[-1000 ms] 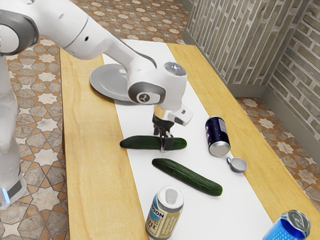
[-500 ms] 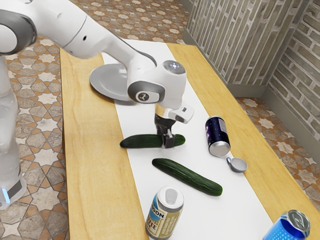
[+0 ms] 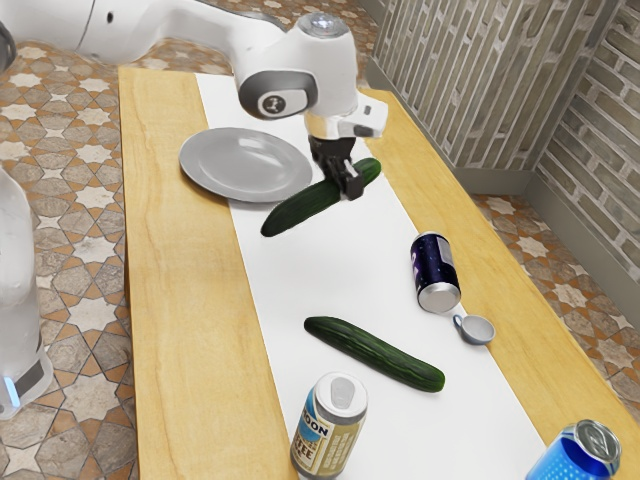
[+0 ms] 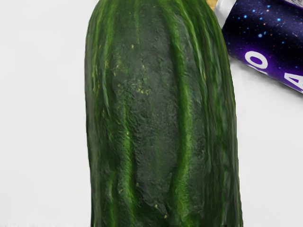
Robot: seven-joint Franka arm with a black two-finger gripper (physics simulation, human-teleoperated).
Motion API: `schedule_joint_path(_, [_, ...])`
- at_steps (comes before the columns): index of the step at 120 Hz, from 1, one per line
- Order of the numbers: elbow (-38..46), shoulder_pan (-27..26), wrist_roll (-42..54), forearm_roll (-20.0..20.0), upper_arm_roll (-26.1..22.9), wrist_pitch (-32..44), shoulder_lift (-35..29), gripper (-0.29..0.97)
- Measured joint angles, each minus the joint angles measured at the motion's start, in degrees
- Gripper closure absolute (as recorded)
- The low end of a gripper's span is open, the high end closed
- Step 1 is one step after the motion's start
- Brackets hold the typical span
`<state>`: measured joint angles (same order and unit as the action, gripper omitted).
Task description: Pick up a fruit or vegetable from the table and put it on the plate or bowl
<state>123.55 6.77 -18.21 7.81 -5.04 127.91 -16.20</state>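
Note:
My gripper (image 3: pixel 345 182) is shut on a dark green cucumber (image 3: pixel 305 205), held above the white runner with its lower end tilted down toward the exterior view's left. The same cucumber (image 4: pixel 161 123) looms large under my hand in the wrist view. A grey plate (image 3: pixel 245 165) lies on the table just to the exterior view's left of the held cucumber. A second, longer cucumber (image 3: pixel 375 352) rests on the runner nearer the front.
A dark blue can (image 3: pixel 434 272) lies on its side at the exterior view's right, also seen as the can (image 4: pixel 265 45) near the cucumber's tip. A small grey cup (image 3: pixel 476 329) sits beside it. A tan can (image 3: pixel 328 424) and a blue can (image 3: pixel 582 452) stand at the front.
My gripper has lifted the cucumber off the runner and carried it up toward the plate. The cucumber now hangs tilted instead of lying flat.

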Motion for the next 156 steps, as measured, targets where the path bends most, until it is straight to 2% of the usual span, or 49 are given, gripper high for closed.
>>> schedule_joint_path(14, [-0.28, 7.92, -0.40, 0.09, 0.00, -3.24, -4.06, 0.47])
schedule_joint_path(32, [-0.31, 18.74, -0.29, 0.07, 0.03, -5.56, -5.17, 0.48])
schedule_joint_path(57, [-0.35, 27.67, 1.19, 0.07, 0.17, -6.88, -4.93, 0.46])
schedule_joint_path(70, [-1.44, 30.59, 2.44, -0.04, 0.49, -7.15, -4.70, 0.48])
schedule_joint_path(101, [-6.25, 31.46, 5.53, -0.29, 1.33, -7.36, -1.74, 0.45])
schedule_joint_path(110, [-6.22, 31.02, 6.14, -0.52, 1.42, -7.41, -1.64, 0.27])
schedule_joint_path(118, [-6.18, 31.02, 6.25, -0.76, 1.44, -7.47, -1.81, 0.17])
schedule_joint_path(141, [-6.08, 31.04, 6.39, -1.78, 1.51, -7.55, -2.01, 0.04])
schedule_joint_path(148, [-6.11, 28.24, 5.72, -2.56, 1.26, -7.51, -2.23, 0.03])
schedule_joint_path(156, [-6.12, 21.86, 0.92, -6.60, 1.12, -9.39, -3.17, 0.02])
